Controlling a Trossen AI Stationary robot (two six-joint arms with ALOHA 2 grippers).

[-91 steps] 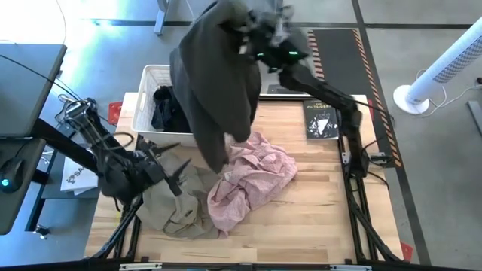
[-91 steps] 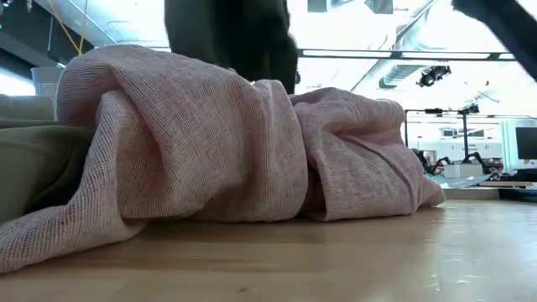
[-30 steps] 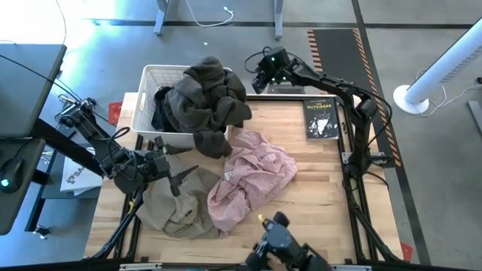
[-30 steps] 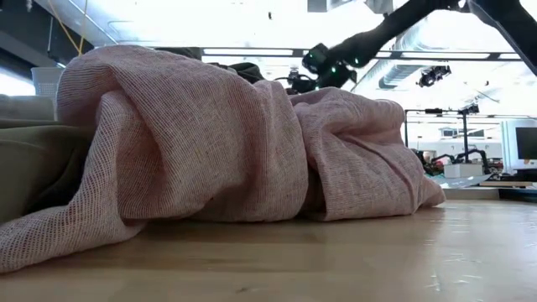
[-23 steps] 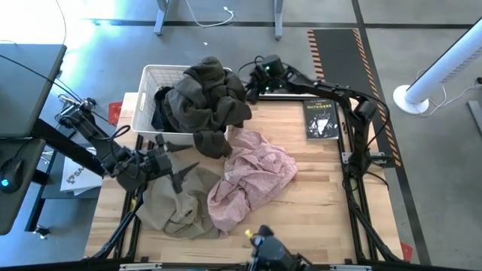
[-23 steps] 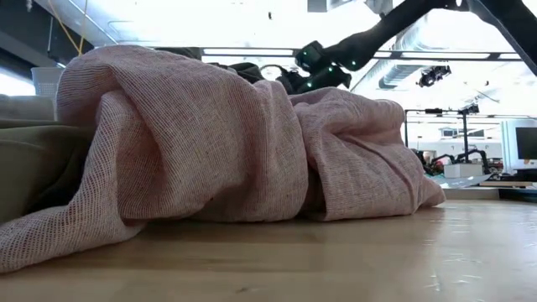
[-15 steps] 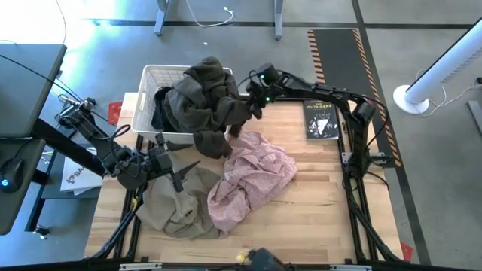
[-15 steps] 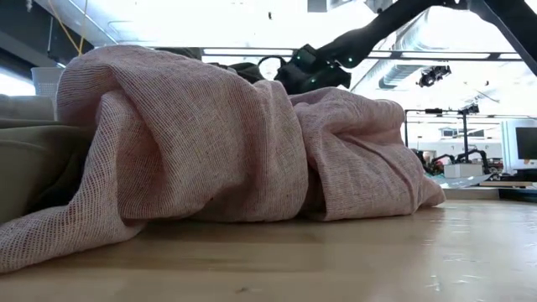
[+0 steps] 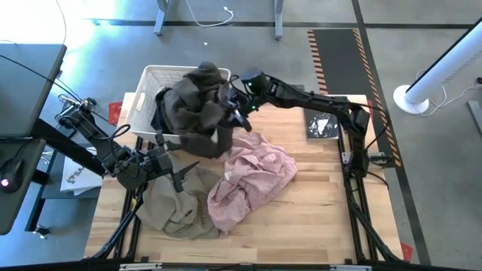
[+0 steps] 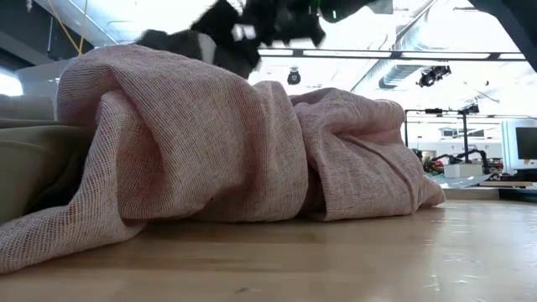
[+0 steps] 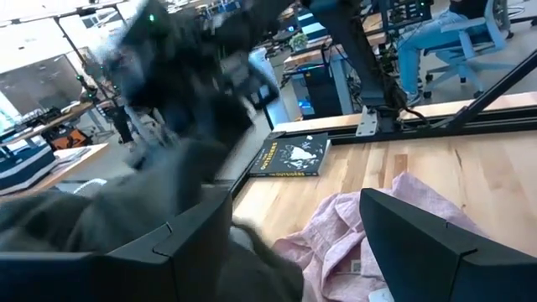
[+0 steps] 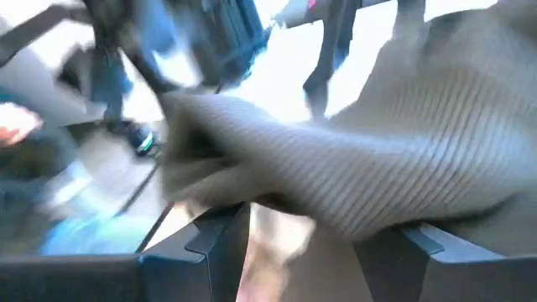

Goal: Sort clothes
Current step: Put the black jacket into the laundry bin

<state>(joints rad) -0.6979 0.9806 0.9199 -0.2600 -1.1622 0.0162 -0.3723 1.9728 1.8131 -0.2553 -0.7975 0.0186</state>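
Olive-green garment (image 9: 194, 105) against right fingers (image 9: 235, 111), over basket (image 9: 147, 84)

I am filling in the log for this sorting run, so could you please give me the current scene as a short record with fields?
Dark olive garment: heaped over the basket's front rim, part hanging onto the table
Basket: white, at the table's far left, black clothing inside
Right pincer: at the olive garment's edge by the basket; grip unclear
Left pincer: open, over the beige garment
Pink garment: crumpled mid-table, beside the beige one
Book: black, far right of the table
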